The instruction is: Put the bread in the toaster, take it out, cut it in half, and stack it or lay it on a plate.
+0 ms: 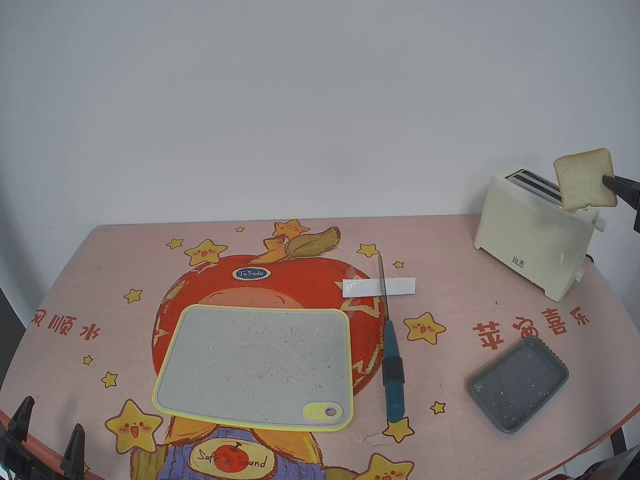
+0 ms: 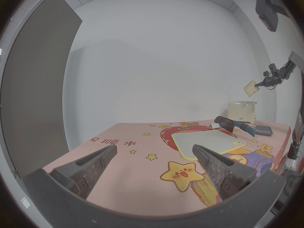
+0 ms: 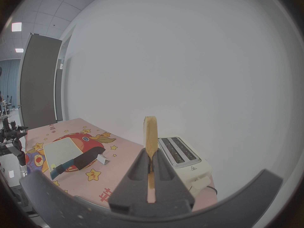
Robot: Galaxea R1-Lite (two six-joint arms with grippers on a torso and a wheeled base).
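While the right gripper (image 3: 151, 154) pinches the bread (image 1: 585, 178) by one edge, its fingers closed flat against both faces, the slice stands upright in the air above the toaster (image 1: 533, 238), apart from it, over the end nearer the table's right edge. Both slots in the toaster's top lie open and bare. The toaster stands at the far right corner of the table (image 1: 460, 281), close to the wall behind and to the right edge. A grey plate (image 1: 518, 383) lies nearer, by the right front edge, well apart from the toaster. Between the plate and the cutting board (image 1: 257, 365) lies the knife (image 1: 392, 361), its teal handle toward the front and its blade across a white strip (image 1: 379, 287). The board lies flat at the middle, bare pink cloth to its left. The left gripper (image 1: 50, 428) hangs at the front left corner, fingers spread wide with nothing between them. Red characters are printed on the cloth at left and right, a small dark mark sits on the toaster's front, and labels sit on the printed apple and below the board.
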